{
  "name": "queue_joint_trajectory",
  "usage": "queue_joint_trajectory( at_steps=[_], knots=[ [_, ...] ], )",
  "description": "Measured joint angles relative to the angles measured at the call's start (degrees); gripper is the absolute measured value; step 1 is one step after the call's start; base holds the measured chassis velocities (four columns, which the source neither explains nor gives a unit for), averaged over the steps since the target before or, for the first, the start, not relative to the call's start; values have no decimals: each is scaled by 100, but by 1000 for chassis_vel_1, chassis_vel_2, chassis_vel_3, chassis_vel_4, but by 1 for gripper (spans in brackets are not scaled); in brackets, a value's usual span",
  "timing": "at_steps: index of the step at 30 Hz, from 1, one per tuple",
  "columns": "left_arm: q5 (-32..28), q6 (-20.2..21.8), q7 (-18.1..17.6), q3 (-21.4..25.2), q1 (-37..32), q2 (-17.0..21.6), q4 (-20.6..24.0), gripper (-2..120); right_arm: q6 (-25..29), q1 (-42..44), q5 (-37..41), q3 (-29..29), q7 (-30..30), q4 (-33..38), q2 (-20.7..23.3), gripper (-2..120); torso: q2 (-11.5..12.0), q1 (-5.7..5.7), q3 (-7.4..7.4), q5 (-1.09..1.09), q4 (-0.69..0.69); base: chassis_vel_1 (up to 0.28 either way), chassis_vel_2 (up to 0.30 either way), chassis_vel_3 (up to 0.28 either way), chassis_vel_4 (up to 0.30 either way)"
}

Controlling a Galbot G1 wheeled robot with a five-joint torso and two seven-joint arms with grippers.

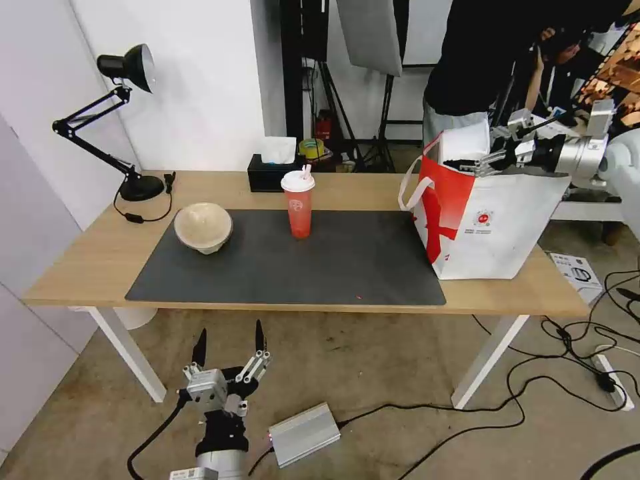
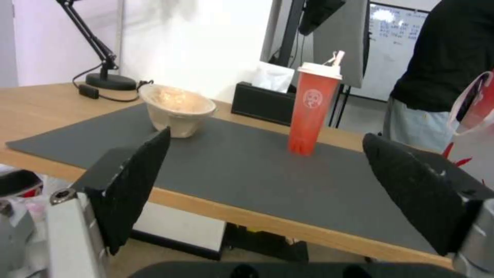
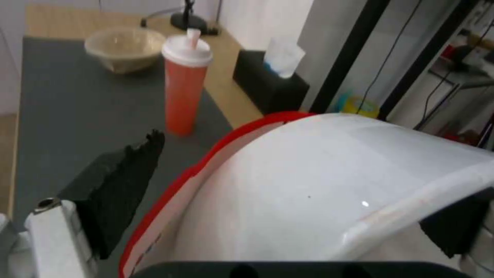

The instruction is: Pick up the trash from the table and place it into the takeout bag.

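I've got my right end effector (image 1: 481, 163) at the upper right, open at the wide white plastic bowl's (image 3: 329, 185) slick, springy rim over the white-and-red insulated takeout bag (image 1: 493, 227) on the bench (image 1: 80, 267), left end effector (image 1: 230, 353) wide open, empty, low.

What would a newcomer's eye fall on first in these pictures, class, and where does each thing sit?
First, the white and red takeout bag standing on the table's right end, with the right pincer at its open top beside a white plastic bowl. Next, the red drink cup upright on the grey mat and the beige paper bowl on the mat's left part. The left pincer hangs open below the table's front edge.
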State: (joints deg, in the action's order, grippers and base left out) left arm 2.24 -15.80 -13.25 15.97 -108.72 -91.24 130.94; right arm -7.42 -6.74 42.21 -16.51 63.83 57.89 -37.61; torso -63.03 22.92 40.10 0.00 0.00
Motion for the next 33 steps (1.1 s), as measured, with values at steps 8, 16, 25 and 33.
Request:
queue_joint_trajectory(
  at_steps=[8, 16, 25, 33],
  knots=[
    [22, -5, 1, 10, -21, 0, 51, 100, 93, -168, -288, -138, 118, -90, 32, 100, 0, 0, 0, 0, 0, 0, 0, 0, 0],
    [38, -13, 2, 10, -37, -1, 79, 100, 114, -466, -440, -360, 206, -113, 68, 100, 0, 0, 0, 0, 0, 0, 0, 0, 0],
    [44, -36, 2, 7, -58, -1, 100, 100, 196, -906, -707, -785, 311, -250, 62, 100, 0, 0, 0, 0, 0, 0, 0, 0, 0],
    [47, -39, 2, 8, -67, -1, 123, 100, 317, -1169, -951, -978, 387, -379, 19, 100, 0, 0, 0, 1, 0, 0, 0, 0, 0]
  ],
)
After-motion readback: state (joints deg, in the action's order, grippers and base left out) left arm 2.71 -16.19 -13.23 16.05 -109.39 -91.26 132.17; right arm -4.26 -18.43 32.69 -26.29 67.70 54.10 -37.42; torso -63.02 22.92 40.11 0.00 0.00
